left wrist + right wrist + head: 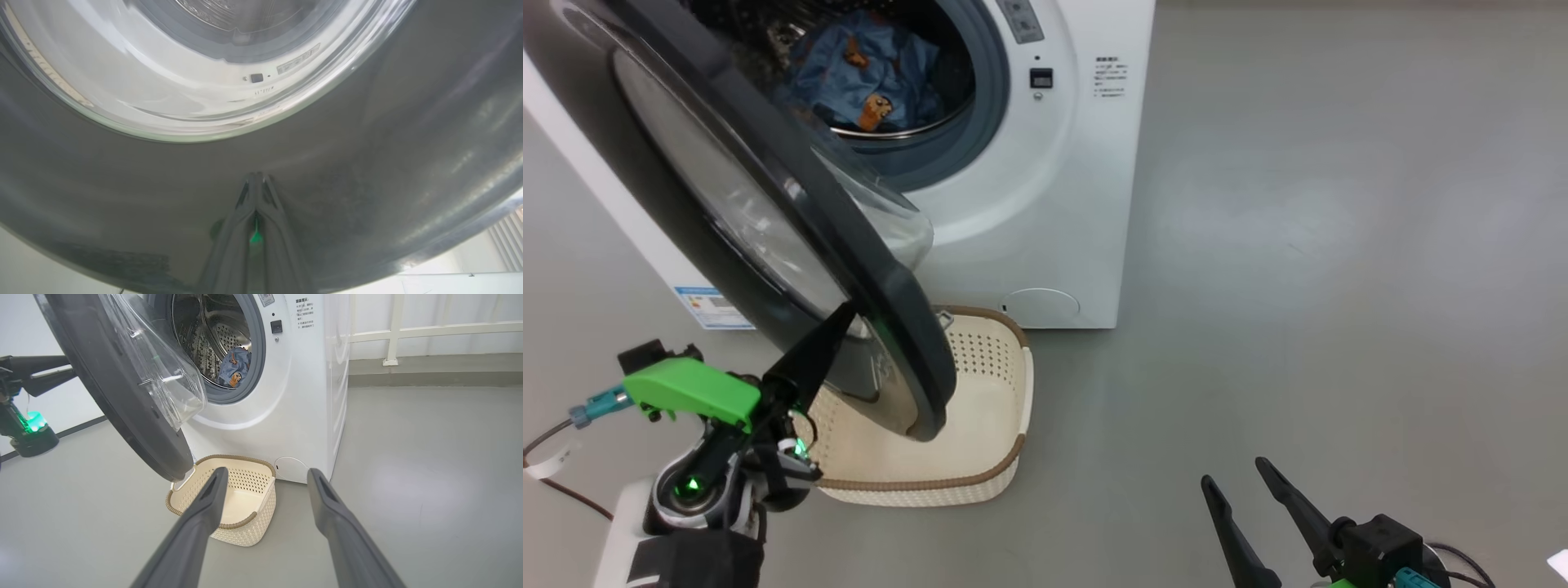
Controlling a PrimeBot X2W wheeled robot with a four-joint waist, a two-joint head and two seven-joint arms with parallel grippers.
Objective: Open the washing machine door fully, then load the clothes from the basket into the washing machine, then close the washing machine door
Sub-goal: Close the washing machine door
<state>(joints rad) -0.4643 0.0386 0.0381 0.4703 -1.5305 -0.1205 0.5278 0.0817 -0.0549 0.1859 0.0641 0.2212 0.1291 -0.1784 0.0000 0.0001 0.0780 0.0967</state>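
The washing machine door (727, 204) stands part-open across the upper left and centre of the head view, its lower edge over the basket (992, 384). The clothes (866, 77) lie inside the washing machine (1054, 212), top centre. At lower left, the left gripper (844, 312) has its jaws pressed together, tips against the door's dark face. At lower right, the right gripper (1235, 472) has its jaws wide, holding nothing.
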